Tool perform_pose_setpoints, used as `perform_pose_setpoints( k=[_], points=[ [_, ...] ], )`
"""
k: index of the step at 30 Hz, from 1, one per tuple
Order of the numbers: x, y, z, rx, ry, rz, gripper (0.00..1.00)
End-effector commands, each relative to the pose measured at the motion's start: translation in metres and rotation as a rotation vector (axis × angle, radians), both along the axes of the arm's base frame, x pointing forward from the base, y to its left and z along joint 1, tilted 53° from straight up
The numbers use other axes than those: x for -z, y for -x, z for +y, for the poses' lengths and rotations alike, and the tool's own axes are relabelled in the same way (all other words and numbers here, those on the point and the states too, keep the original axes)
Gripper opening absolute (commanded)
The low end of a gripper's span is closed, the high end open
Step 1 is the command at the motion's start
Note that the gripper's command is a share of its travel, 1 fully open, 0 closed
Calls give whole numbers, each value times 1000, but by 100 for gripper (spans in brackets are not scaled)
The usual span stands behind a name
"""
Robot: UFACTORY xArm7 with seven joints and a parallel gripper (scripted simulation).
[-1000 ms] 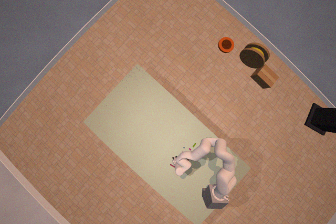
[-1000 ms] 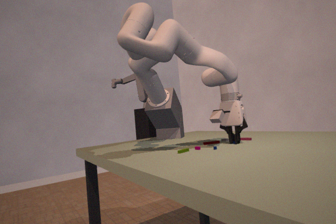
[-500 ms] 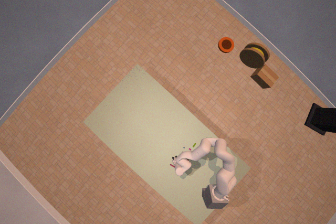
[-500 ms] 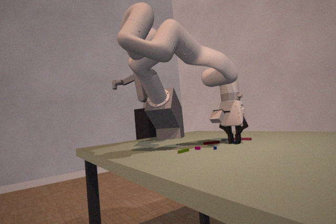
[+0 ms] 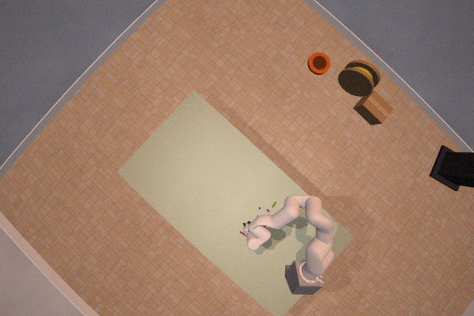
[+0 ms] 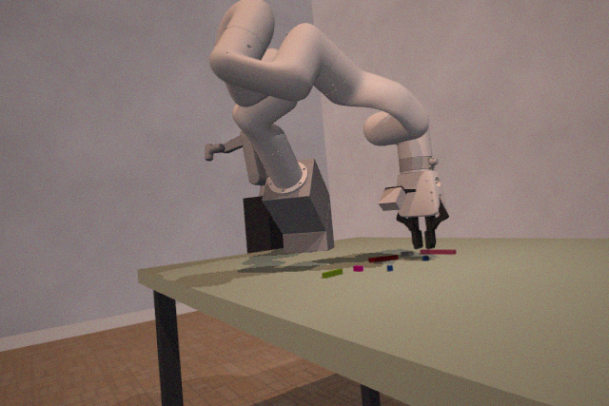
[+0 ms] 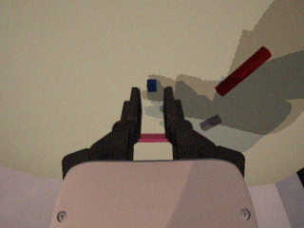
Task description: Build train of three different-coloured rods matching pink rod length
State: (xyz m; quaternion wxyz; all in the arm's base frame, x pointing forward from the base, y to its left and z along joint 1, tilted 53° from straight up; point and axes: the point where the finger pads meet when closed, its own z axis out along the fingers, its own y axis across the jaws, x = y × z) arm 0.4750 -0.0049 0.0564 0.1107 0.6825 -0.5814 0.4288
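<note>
My gripper (image 5: 246, 223) (image 6: 423, 246) (image 7: 152, 98) is part open and empty, pointing down a little above the table. A blue rod (image 6: 425, 258) (image 7: 151, 85) lies on the table just below the fingertips, touching neither. The pink rod (image 5: 242, 233) (image 6: 438, 251) (image 7: 153, 138) lies near it, partly hidden by the fingers in the wrist view. A grey rod (image 6: 406, 253) (image 7: 210, 123) and a red rod (image 6: 383, 258) (image 7: 243, 71) lie apart, in shadow. A second blue rod (image 5: 259, 208) (image 6: 389, 267), a magenta rod (image 5: 267, 210) (image 6: 358, 268) and a lime rod (image 5: 274, 204) (image 6: 332, 273) lie separately.
The pale green table (image 5: 198, 159) (image 6: 491, 303) carries the arm's grey base block (image 5: 304, 283) (image 6: 295, 215). The arm arches over the table and hides part of it in the top view. An orange pot (image 5: 319, 63) and a wooden box (image 5: 377, 107) stand on the floor away from the table.
</note>
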Motion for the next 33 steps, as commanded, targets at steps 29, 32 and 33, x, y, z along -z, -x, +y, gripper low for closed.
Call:
perform_pose_setpoints(
  k=[29, 32, 33],
  points=[
    [-40, 29, 43, -4, -2, -1, 100],
    [-40, 29, 43, -4, -2, -1, 100],
    [-40, 29, 43, -4, -2, -1, 100]
  ],
)
